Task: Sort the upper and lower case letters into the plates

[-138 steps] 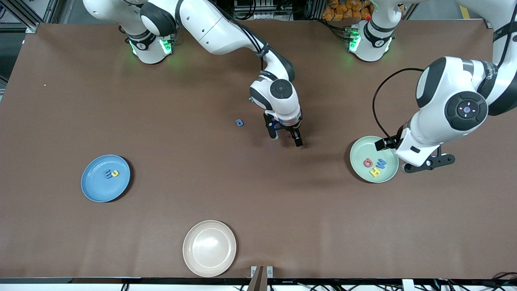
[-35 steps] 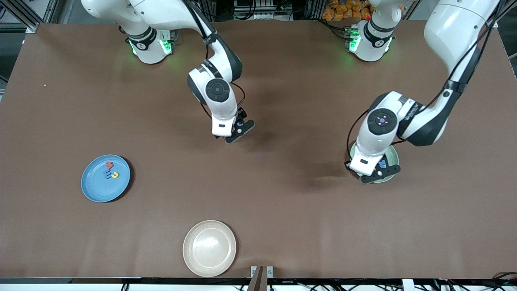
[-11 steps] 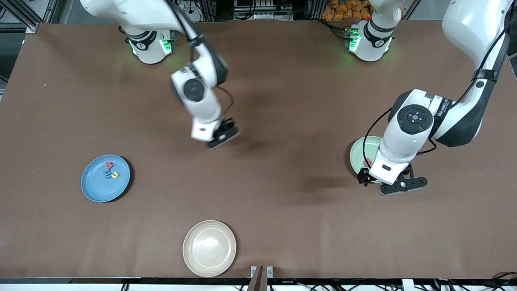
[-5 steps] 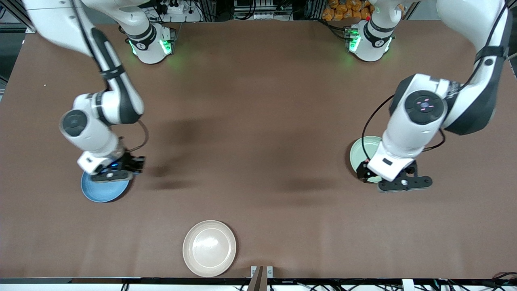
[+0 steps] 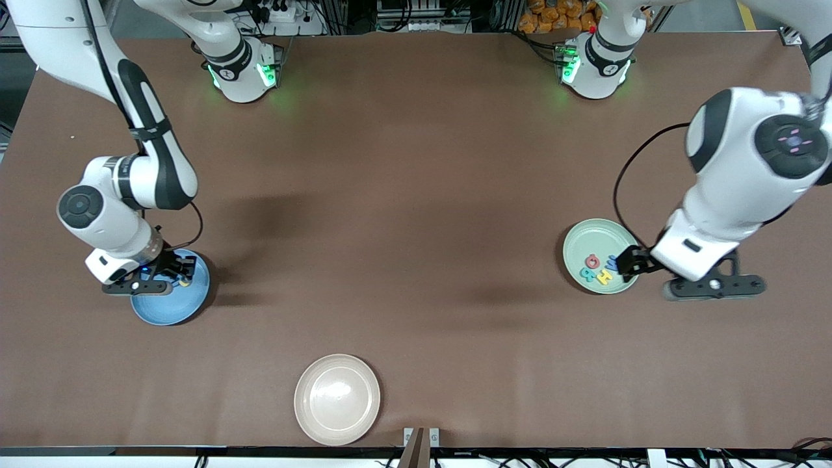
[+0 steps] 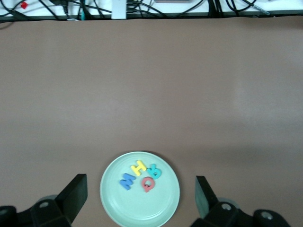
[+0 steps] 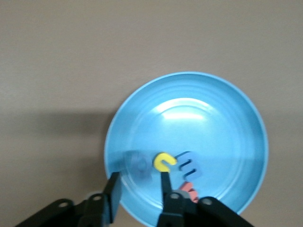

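Blue plate (image 7: 189, 123): right end effector (image 7: 139, 189) parted over it, blurred blue letter (image 7: 136, 163) dropping free beside yellow letter (image 7: 164, 161). Mint plate (image 6: 139, 189): four capitals; left end effector (image 6: 141, 194) open above. Sorting apparently complete; next, retract.

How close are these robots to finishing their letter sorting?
Nearly finished, it seems. Done: four letters lie in the mint plate, and three letters lie in the blue plate. In hand: the right end effector is over the blue plate, jaws parted around a blurred blue letter, apparently dropping it. The left end effector waits open. Left: no loose letters show on the table.
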`<state>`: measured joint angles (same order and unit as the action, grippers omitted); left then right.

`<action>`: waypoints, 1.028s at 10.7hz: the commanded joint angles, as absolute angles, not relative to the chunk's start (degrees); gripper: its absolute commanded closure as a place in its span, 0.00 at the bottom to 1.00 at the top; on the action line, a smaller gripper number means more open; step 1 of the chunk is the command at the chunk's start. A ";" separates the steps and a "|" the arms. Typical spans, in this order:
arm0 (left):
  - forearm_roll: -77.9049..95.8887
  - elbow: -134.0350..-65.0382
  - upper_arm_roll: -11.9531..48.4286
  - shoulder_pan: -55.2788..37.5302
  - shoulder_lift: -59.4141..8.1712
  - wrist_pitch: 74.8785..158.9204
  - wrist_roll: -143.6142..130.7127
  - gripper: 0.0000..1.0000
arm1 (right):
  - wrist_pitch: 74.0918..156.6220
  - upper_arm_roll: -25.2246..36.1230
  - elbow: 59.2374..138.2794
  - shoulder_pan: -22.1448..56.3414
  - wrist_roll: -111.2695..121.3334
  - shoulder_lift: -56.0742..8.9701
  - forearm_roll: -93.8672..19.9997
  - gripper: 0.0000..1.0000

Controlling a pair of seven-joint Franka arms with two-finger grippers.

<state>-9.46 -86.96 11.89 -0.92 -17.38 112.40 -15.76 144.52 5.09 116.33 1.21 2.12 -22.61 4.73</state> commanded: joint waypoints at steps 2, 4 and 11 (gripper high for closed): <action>-1.26 -86.75 4.59 -4.21 -13.37 106.98 -9.68 0.00 | 142.05 4.31 120.31 -0.09 3.95 -14.62 5.80 0.00; 1.48 -86.49 1.59 -5.18 -11.70 103.64 -7.04 0.00 | 134.95 3.17 120.59 -0.09 3.87 -9.43 5.80 0.00; 3.69 -85.96 -0.79 -5.54 -7.56 96.42 -6.94 0.00 | 102.52 -0.52 100.06 0.35 3.96 -1.67 5.19 0.00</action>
<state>1.93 -85.93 0.57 -4.76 -8.77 98.33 -8.40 108.36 0.67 107.06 0.73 3.78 -0.72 4.75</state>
